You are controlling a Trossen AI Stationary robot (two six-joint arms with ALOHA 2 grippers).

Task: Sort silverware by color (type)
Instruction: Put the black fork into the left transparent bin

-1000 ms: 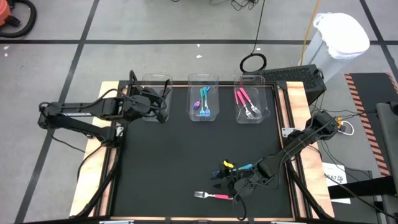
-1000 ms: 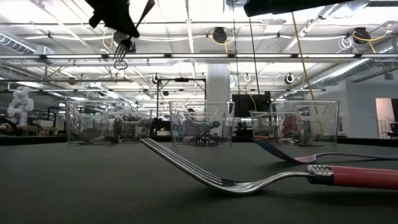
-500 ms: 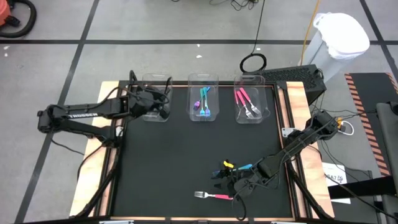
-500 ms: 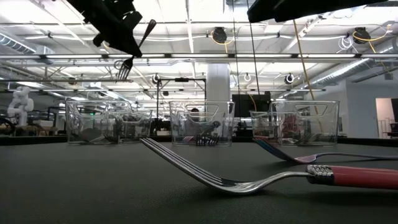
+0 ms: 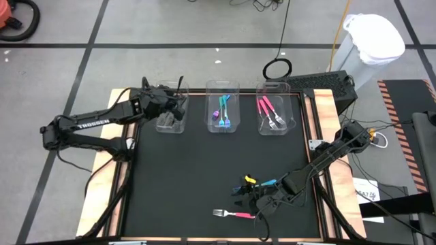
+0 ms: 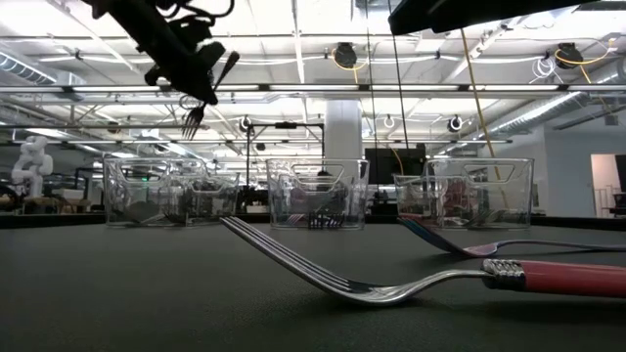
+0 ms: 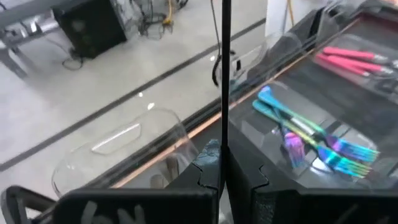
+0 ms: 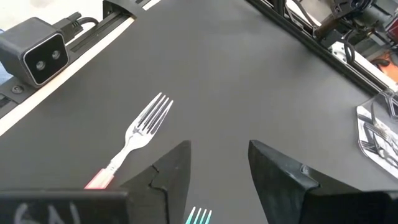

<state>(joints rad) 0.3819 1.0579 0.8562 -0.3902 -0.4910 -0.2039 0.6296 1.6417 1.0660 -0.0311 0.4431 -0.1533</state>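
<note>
Black mat (image 5: 191, 177): left tool (image 5: 178, 103) pinching dark fork (image 6: 207, 93) above bin (image 5: 170, 119).

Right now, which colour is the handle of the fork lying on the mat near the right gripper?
Pink handle, silver tines: the fork shows best in the low view.

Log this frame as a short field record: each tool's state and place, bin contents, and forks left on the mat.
left tool: shut on dark fork, tines down, above the left bin
right tool: open, low over the mat near the pink fork
middle bin: blue forks
right bin: pink forks
left bin contents: cannot tell
on mat: the pink fork, plus a blue-tined fork under the right tool
</note>
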